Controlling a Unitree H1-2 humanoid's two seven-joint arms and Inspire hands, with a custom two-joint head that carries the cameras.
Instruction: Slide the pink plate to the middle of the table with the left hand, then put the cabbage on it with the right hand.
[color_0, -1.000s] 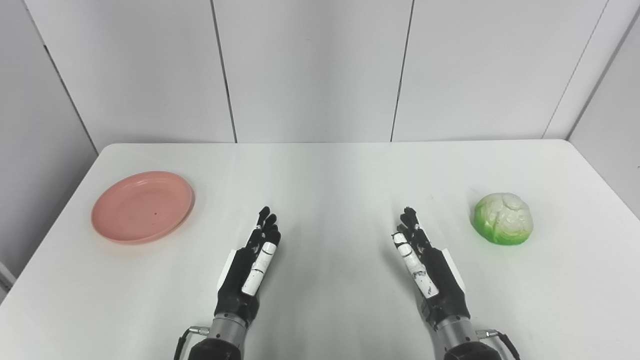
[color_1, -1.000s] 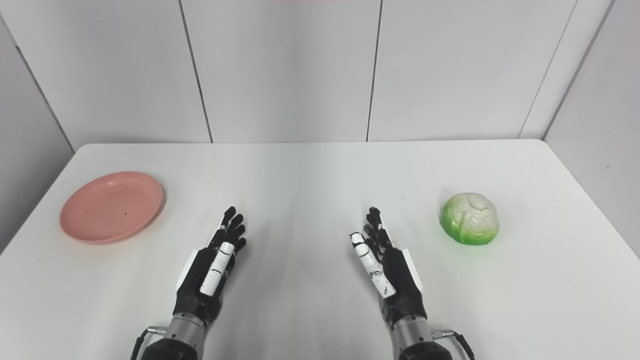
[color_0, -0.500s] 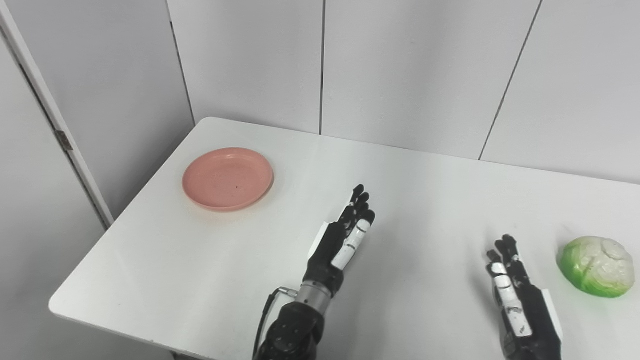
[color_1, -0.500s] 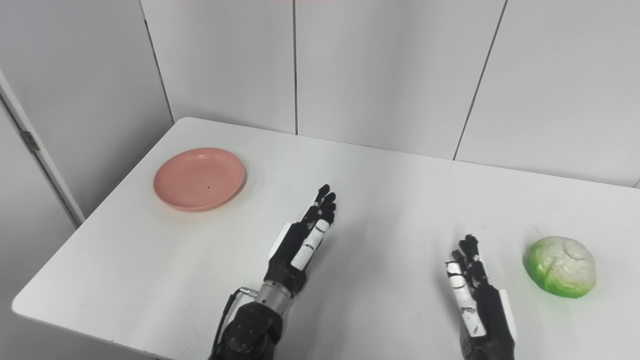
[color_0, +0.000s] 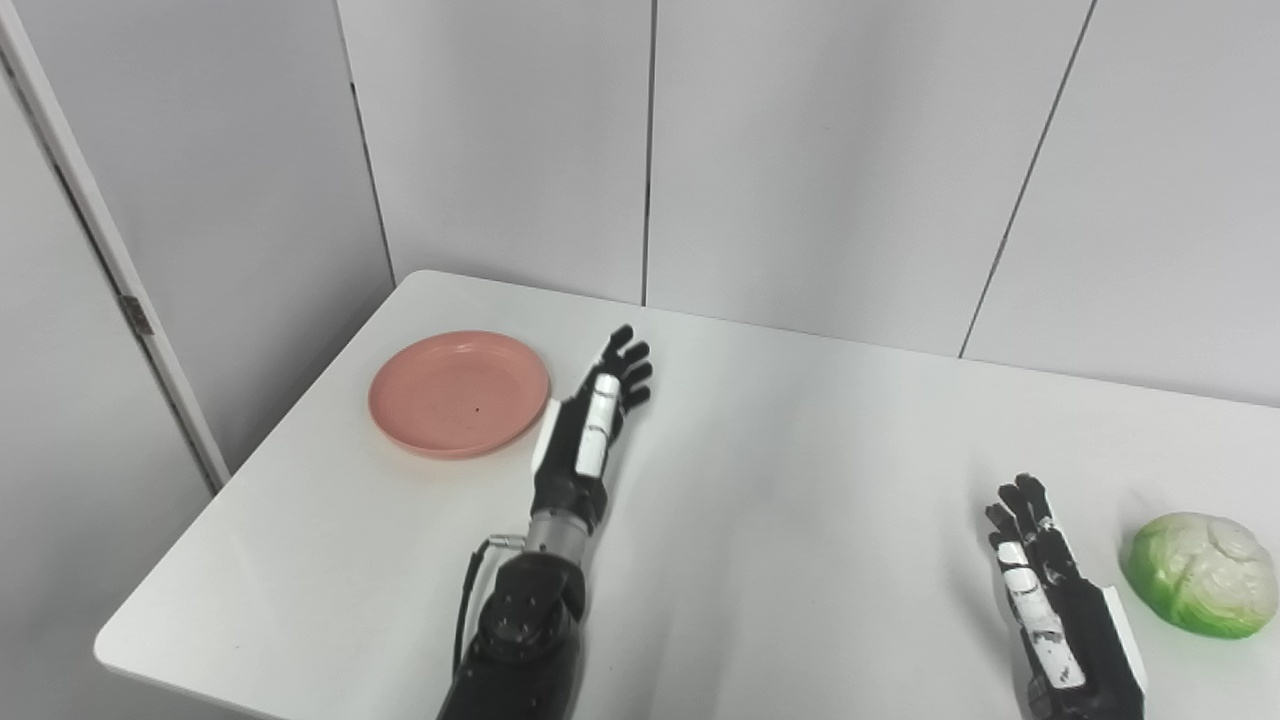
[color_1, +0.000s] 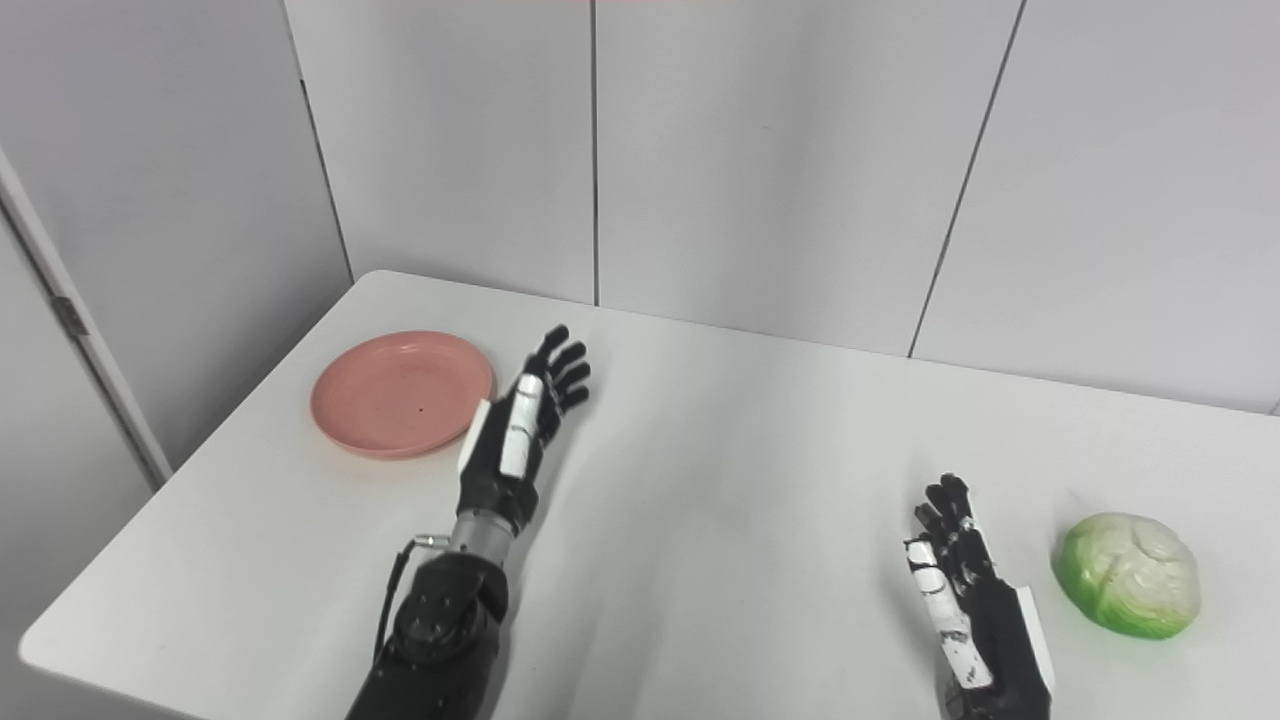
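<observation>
The pink plate is sitting empty near the bench left edge, the left robot hand hovering open just beside it. The cabbage is lying far right (near the open right robot hand).

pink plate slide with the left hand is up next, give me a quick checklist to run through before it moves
1. Left hand open and holding nothing: ok.
2. Left hand beside the pink plate, at its right rim: ok; whether they touch: cannot tell.
3. Pink plate bare, nothing lying on it: ok.
4. Path across the table toward the middle free of objects: ok.
5. Right hand open, near the table's front edge, out of the path: ok.
6. Cabbage resting on the table to the right of the right hand, not held: ok.
</observation>
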